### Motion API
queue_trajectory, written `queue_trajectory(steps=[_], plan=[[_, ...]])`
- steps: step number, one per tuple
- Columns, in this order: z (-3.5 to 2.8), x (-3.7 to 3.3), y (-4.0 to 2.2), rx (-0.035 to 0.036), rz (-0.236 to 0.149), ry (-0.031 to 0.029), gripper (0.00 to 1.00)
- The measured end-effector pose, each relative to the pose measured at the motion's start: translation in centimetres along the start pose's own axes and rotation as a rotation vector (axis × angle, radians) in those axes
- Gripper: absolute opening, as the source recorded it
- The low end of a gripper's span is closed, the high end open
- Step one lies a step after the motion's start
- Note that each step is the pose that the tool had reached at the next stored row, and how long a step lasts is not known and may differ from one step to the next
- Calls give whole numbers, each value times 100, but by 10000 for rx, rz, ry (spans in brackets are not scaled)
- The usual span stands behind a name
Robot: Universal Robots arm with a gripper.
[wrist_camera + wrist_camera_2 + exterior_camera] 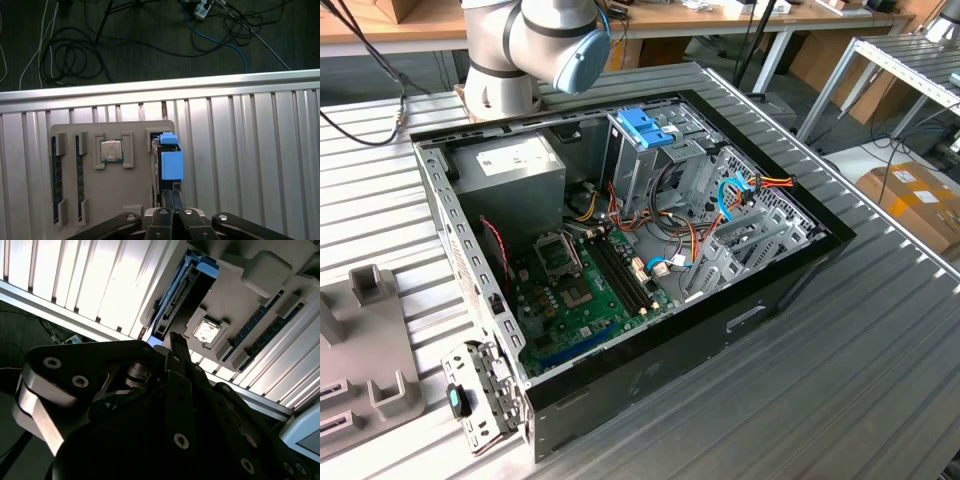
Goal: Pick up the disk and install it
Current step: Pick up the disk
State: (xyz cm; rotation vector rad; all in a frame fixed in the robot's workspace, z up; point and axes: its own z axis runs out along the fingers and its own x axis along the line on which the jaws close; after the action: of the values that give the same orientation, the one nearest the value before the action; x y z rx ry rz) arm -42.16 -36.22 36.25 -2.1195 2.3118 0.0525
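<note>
Bare ribbed tabletop [240, 165] lies along one side of the disk [171, 162] in the first wrist view, so you have open passage there. The other side is crowded by the grey holder [130, 195]: its slot wall is against the disk, the processor chip [111, 150] just beside, the memory sticks [56, 180] beyond. The pincer [172, 196] sits at one end of the disk. In the exterior view, inside the case [660, 365], orange and blue cables [745, 190] cross beside the drive cage [645, 150]. The power supply [510, 165] blocks the cage on the exterior view's left.
</note>
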Motion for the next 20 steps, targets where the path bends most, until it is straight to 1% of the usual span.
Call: queue_trajectory(steps=[3, 6, 8, 12, 20], plan=[[4, -1, -2, 0, 0, -2, 11], [30, 0, -3, 14, -5, -5, 11], [64, 1, -4, 52, -15, -9, 11], [101, 2, -5, 125, -32, -14, 11], [125, 3, 2, 131, -34, -14, 11]])
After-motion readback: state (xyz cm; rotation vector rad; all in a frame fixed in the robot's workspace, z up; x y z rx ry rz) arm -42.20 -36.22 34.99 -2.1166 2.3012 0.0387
